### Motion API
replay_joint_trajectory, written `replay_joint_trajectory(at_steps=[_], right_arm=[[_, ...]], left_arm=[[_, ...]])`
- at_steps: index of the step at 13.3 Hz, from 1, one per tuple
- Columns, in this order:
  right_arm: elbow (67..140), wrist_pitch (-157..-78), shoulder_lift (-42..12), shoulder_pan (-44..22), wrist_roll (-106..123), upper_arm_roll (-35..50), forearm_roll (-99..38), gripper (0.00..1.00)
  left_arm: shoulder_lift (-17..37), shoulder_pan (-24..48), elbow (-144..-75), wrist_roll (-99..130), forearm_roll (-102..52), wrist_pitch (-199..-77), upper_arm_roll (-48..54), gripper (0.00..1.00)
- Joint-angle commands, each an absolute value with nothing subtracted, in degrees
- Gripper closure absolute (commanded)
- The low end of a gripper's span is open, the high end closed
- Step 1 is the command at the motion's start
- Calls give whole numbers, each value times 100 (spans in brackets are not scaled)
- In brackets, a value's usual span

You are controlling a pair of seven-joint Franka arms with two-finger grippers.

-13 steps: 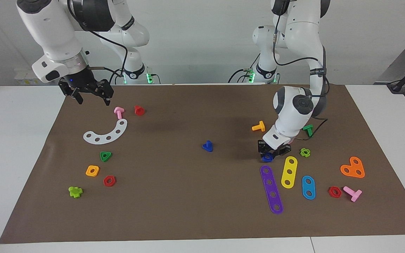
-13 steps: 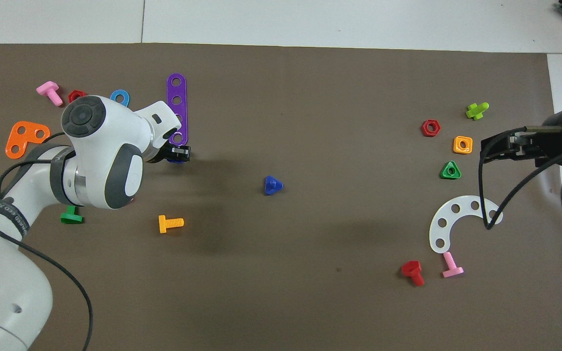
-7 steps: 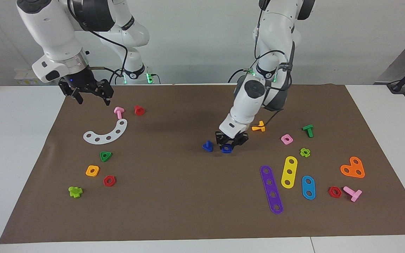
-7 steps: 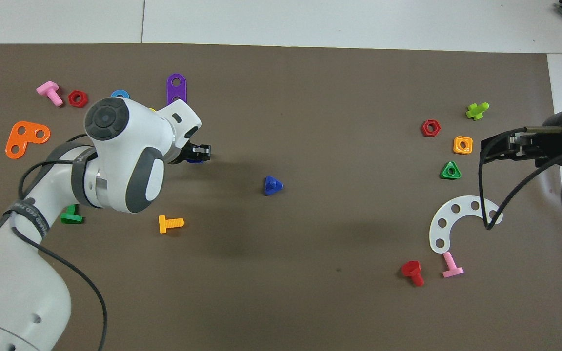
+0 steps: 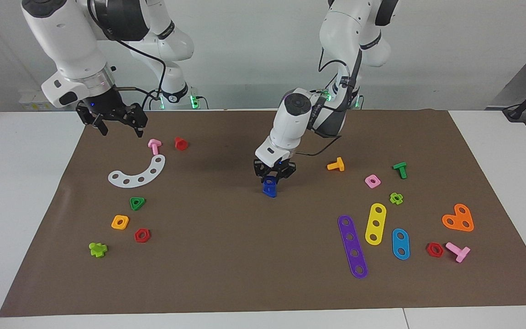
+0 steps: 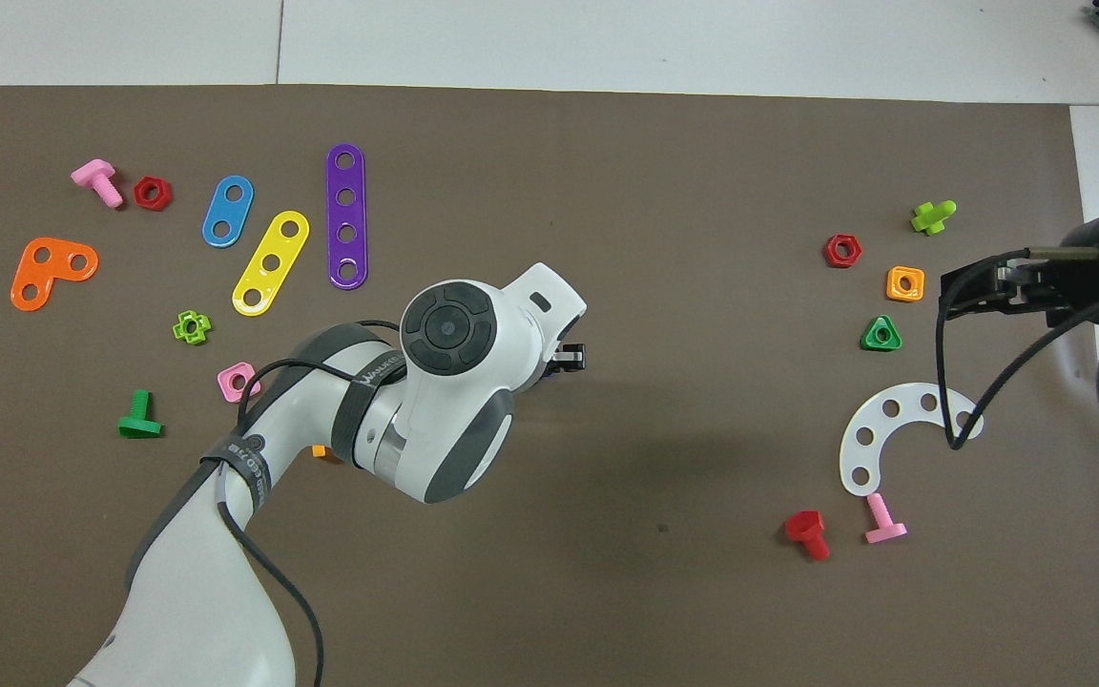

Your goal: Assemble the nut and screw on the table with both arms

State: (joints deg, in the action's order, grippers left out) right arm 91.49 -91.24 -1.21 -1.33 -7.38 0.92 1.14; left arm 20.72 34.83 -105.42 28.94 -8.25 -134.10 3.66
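My left gripper (image 5: 274,177) is shut on the dark-blue square nut (image 5: 270,183) and holds it right on top of the dark-blue screw (image 5: 269,192), which stands near the middle of the brown mat (image 5: 226,256). In the overhead view the left arm's wrist (image 6: 454,372) hides both parts and only the gripper's tip (image 6: 569,358) shows. My right gripper (image 5: 121,129) hangs open and empty above the mat's edge at the right arm's end, and the arm waits there. It also shows in the overhead view (image 6: 964,291).
An orange bolt (image 5: 336,164), a pink square nut (image 5: 372,181) and a green T bolt (image 5: 400,169) lie toward the left arm's end. A white arc plate (image 5: 139,172), a green triangular nut (image 5: 137,203) and an orange square nut (image 5: 120,222) lie toward the right arm's end.
My left gripper has carried the blue nut from beside the purple strip across the mat to over the blue screw. The right arm has not moved.
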Motion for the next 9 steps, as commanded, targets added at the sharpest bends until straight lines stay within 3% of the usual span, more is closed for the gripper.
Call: replay_joint_trajectory(at_steps=[1, 6, 8, 9], right_arm=[[9123, -9079, -123, -97, -571, 97, -35, 0], [9123, -9079, -123, -97, -563, 97, -35, 0], [9123, -9079, -123, -97, -562, 97, -35, 0], [9123, -9079, -123, -97, -562, 97, -35, 0]], left_arm=[[2303, 3594, -10625, 2892, -879, -13482, 290, 100], [2303, 3621, -10687, 2900, -738, -13474, 272, 100], [2303, 3621, -10635, 2909, -738, -13500, 264, 6], [2294, 3612, -10556, 2909, -747, -13422, 255, 0]])
